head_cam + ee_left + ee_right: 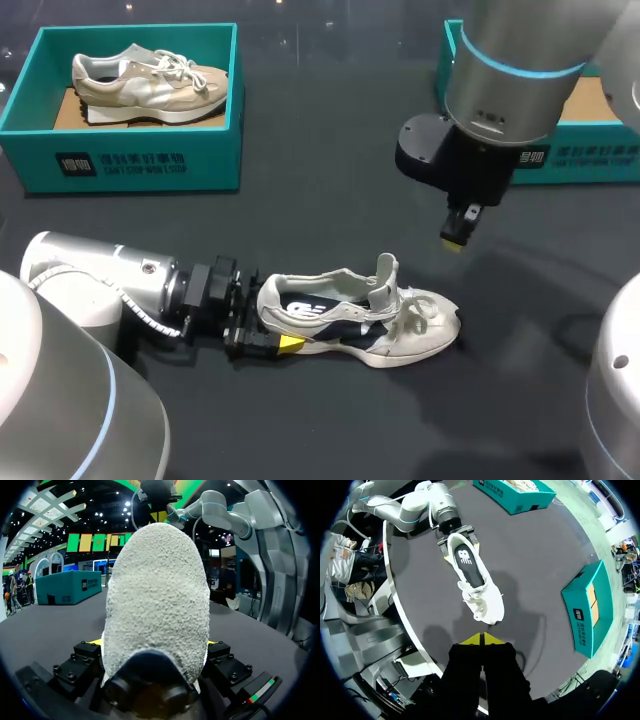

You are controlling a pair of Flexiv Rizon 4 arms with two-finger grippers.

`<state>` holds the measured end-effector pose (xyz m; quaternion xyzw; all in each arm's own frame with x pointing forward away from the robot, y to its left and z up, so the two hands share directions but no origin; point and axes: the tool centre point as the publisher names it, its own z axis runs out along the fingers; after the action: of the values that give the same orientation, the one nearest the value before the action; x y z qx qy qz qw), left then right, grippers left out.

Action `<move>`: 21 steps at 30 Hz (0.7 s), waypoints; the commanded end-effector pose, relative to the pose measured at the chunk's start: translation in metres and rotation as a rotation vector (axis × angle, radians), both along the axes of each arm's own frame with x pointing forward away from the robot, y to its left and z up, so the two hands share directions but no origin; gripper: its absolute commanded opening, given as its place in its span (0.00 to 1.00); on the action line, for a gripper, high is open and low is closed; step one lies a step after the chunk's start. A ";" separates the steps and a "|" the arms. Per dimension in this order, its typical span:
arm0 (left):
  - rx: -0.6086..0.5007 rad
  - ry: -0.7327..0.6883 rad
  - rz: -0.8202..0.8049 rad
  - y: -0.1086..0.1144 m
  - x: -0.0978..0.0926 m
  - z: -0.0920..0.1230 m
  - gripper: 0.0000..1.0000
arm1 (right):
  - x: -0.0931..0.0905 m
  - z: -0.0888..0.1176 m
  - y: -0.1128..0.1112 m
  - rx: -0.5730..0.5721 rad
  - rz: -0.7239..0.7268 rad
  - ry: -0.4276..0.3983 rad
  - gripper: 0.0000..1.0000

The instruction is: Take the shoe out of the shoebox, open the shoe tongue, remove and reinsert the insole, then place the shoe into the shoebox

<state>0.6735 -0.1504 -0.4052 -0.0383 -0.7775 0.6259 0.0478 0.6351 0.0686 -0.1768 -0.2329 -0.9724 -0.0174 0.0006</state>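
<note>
A white shoe with dark side panels lies on the black table, toe to the right. Its tongue stands up, and a dark insole with a white logo lies inside. My left gripper clasps the heel from both sides. In the left wrist view the heel fills the space between the fingers. My right gripper hangs shut and empty above the table just beyond the toe. The right wrist view looks down past the closed tips onto the shoe and the insole.
A teal shoebox stands at the back right, half hidden by my right arm, also seen as the teal shoebox. Another teal box at the back left holds a beige shoe.
</note>
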 end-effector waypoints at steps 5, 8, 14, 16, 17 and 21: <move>0.000 0.000 0.000 0.001 0.000 0.001 0.00 | 0.009 -0.004 0.013 -0.054 0.122 0.035 0.00; 0.000 0.000 0.000 0.001 0.000 0.001 0.00 | 0.009 -0.008 0.042 -0.091 0.228 -0.009 0.00; 0.000 0.000 0.000 0.001 0.000 0.001 0.00 | 0.005 -0.017 0.081 -0.128 0.319 -0.034 0.00; 0.000 0.000 0.000 0.001 0.000 0.001 0.00 | 0.003 -0.018 0.090 -0.133 0.352 -0.036 0.00; 0.000 0.000 0.000 0.001 0.000 0.001 0.00 | 0.002 -0.019 0.092 -0.132 0.364 -0.036 0.00; 0.000 0.000 0.000 0.001 0.000 0.001 0.00 | 0.000 -0.018 0.096 -0.132 0.392 -0.045 0.00</move>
<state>0.6734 -0.1503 -0.4051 -0.0383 -0.7775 0.6259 0.0478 0.6321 0.1479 -0.1933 -0.0349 -0.9986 -0.0103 -0.0371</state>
